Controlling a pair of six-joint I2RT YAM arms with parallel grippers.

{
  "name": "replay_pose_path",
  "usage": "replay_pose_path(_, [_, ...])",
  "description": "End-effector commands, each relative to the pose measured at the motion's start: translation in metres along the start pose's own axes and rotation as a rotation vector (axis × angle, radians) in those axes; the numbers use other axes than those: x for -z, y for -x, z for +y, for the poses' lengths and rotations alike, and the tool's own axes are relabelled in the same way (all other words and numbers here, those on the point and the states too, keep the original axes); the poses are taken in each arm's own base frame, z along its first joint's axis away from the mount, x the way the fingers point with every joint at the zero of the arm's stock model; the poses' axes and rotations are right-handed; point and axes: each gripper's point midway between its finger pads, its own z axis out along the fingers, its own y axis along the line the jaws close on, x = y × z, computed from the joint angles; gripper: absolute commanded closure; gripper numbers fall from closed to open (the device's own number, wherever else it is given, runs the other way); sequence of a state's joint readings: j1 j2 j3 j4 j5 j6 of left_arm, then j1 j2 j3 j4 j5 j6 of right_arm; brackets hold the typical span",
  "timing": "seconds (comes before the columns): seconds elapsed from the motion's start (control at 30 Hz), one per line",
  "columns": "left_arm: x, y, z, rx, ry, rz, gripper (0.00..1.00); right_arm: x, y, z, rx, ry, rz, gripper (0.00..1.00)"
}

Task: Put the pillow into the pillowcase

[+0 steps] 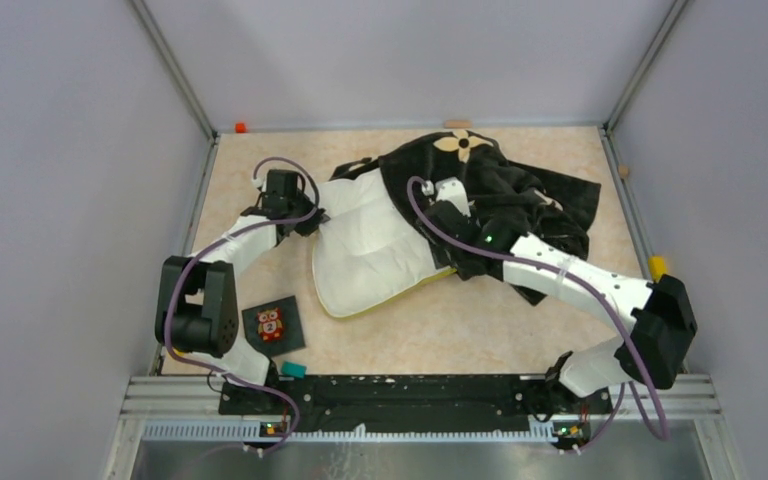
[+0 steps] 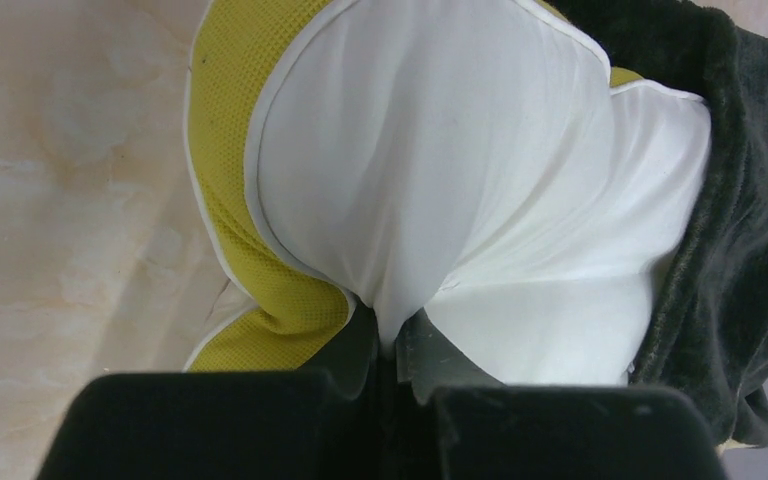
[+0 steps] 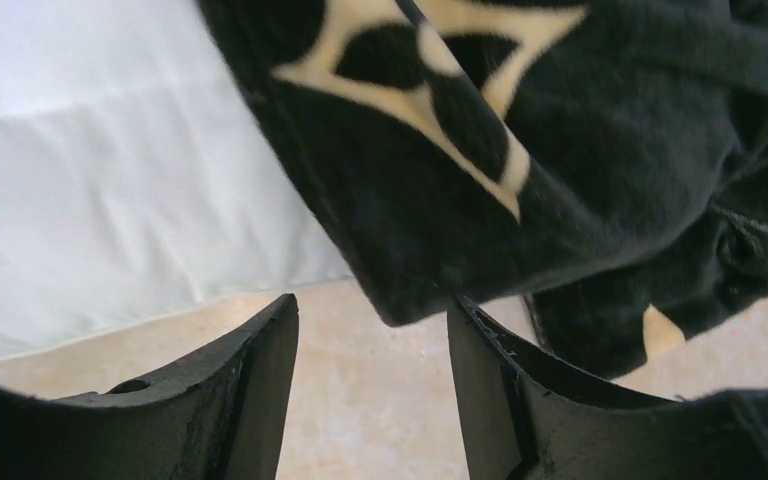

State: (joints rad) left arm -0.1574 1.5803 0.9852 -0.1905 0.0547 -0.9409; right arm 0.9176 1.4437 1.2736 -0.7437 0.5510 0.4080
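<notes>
Your left gripper [image 2: 396,350] pinches a white fold of the pillow [image 2: 440,150] between closed jaws. Its yellow band [image 2: 228,130] faces the bare table [image 2: 60,220], and the pillowcase [image 2: 750,250] covers the opposite side.

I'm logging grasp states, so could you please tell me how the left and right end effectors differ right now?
The left end effector is shut, pinching a fold of the white pillow; the right end effector is open and grips nothing. The left one touches fabric, while the right one has an edge of the black pillowcase just ahead of its gap. Both sit close to the pillow.
</notes>
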Motion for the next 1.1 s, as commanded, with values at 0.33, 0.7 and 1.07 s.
replay_pose_path(0.33, [0.002,0.019,0.001,-0.004,-0.011,-0.040,1.00,-0.051,-0.062,-0.023,-0.015,-0.181,0.064,0.47])
replay_pose_path(0.7, [0.002,-0.005,-0.028,-0.040,-0.075,-0.014,1.00,0.001,0.005,0.059,0.060,0.010,-0.062,1.00])
replay_pose_path(1.07, [0.065,-0.027,-0.110,-0.246,-0.268,-0.044,1.00,0.067,0.153,0.083,-0.030,0.336,-0.265,1.00])
